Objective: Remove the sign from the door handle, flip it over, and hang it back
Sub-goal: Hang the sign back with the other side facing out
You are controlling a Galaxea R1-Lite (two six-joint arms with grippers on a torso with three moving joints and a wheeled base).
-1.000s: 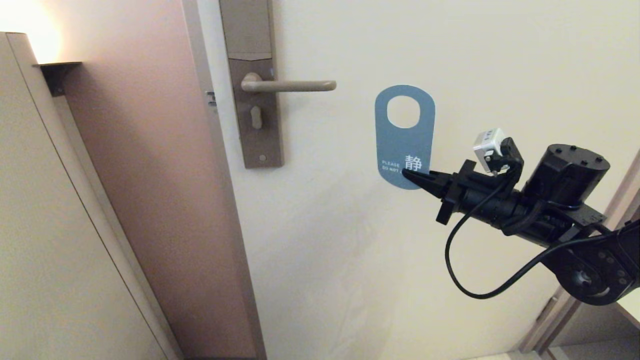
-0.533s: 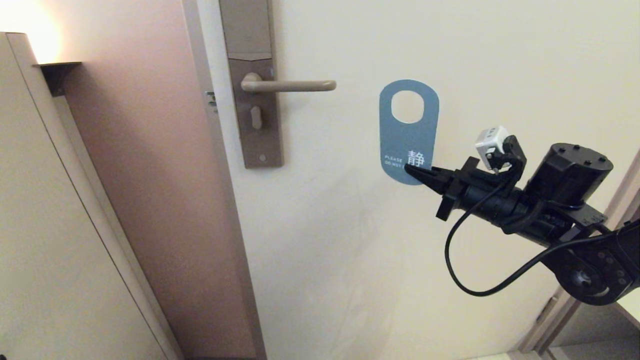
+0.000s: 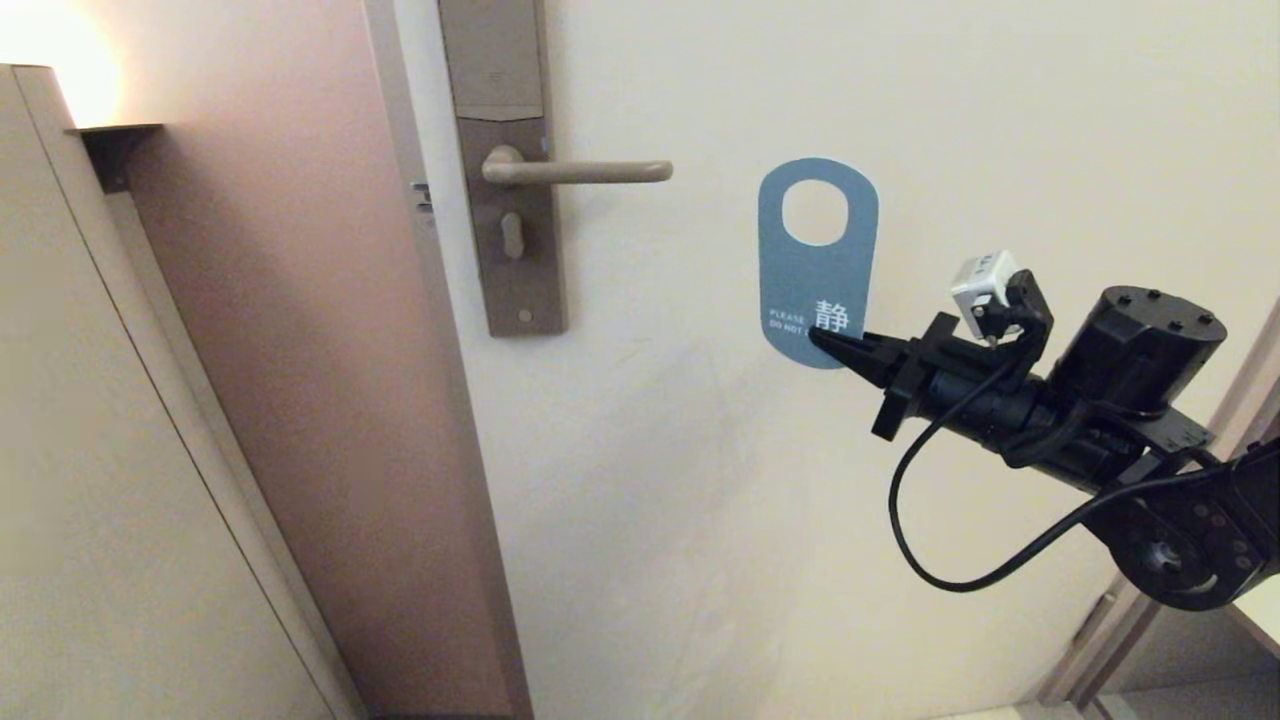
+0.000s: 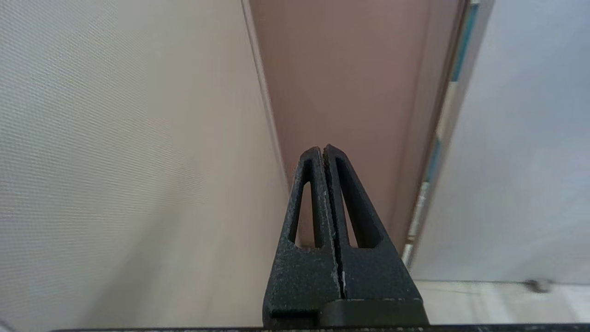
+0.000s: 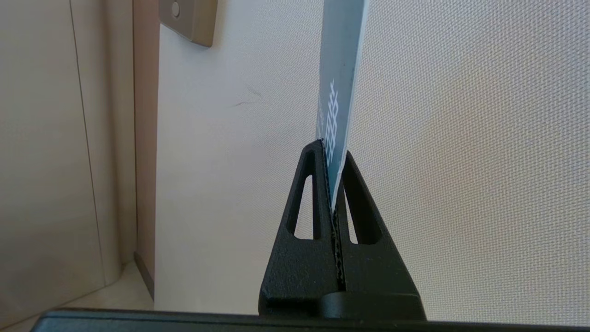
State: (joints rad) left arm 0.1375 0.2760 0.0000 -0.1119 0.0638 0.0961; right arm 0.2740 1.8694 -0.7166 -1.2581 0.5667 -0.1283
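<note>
Sign (image 3: 815,262) up slightly & right vs 1 s ago, blue side out, off door handle (image 3: 580,172), well right of it. R gripper (image 3: 822,340) jaws pinch bottom edge so hole stays free for rehang. L gripper (image 4: 324,150) jaws closed, empty, parked.

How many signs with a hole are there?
1. The sign, blue side showing, is pinched at its bottom by the right gripper, off the door handle.

One sign (image 3: 817,285), blue face showing. One door handle (image 3: 575,172), on one lock plate (image 3: 505,160) with one thumb-turn knob. One door (image 3: 900,90). Two grippers: right gripper (image 3: 815,343), left gripper (image 4: 322,150). One wall light (image 3: 45,50), far left.
</note>
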